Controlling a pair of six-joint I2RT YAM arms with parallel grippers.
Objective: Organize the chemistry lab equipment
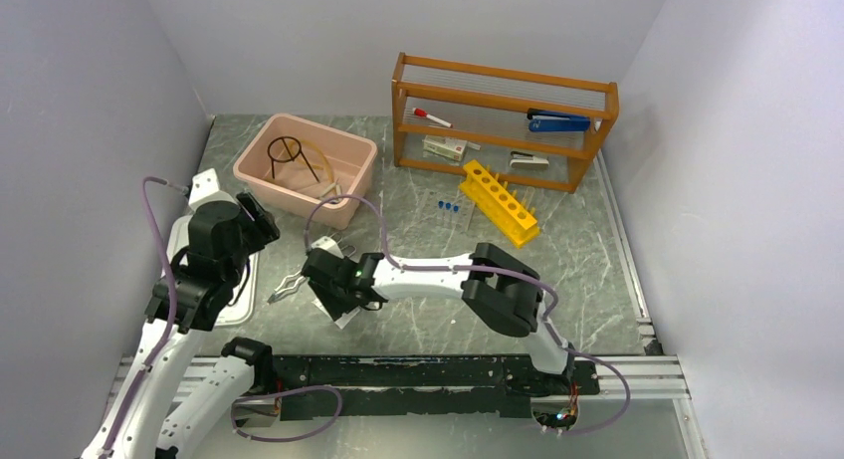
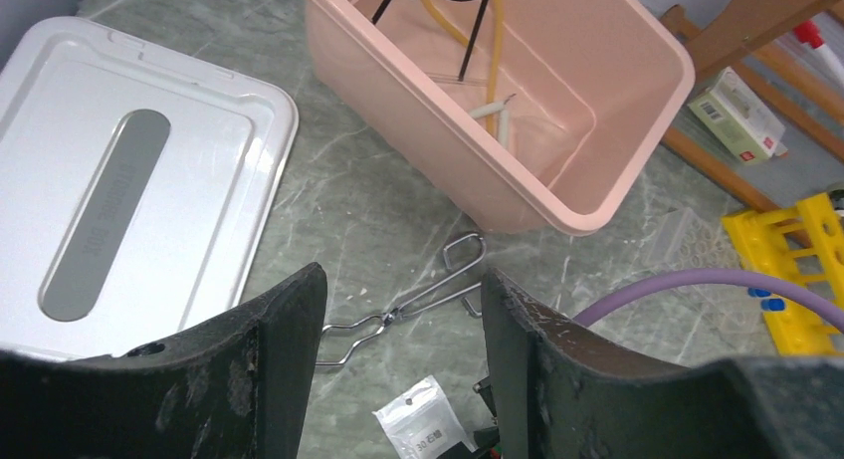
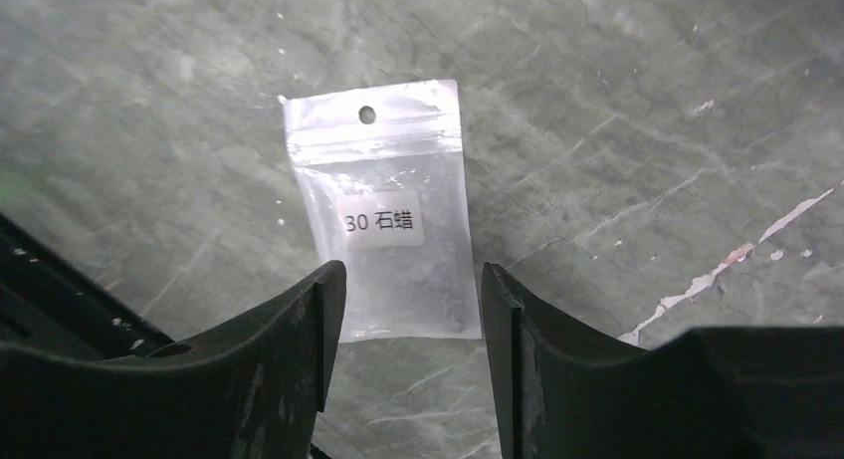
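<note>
Silvery metal tongs (image 1: 289,285) lie on the table and show between my left fingers in the left wrist view (image 2: 418,300). My left gripper (image 2: 403,277) is open and empty, held above them; in the top view it (image 1: 263,223) is near the pink bin (image 1: 261,176). The bin holds the black wire ring stand (image 1: 288,155) and tan tubing (image 2: 490,76). My right gripper (image 3: 410,280) is open just above a small clear zip bag (image 3: 391,220) labelled 30, without gripping it. Tiny blue-capped tubes (image 1: 449,208) stand in a clear rack near the yellow rack (image 1: 498,201).
A white lid (image 2: 129,170) lies left of the bin, under my left arm. A wooden shelf (image 1: 503,81) at the back holds a red-capped marker (image 1: 431,116), a blue stapler (image 1: 557,122) and small boxes. Grey walls close in on both sides.
</note>
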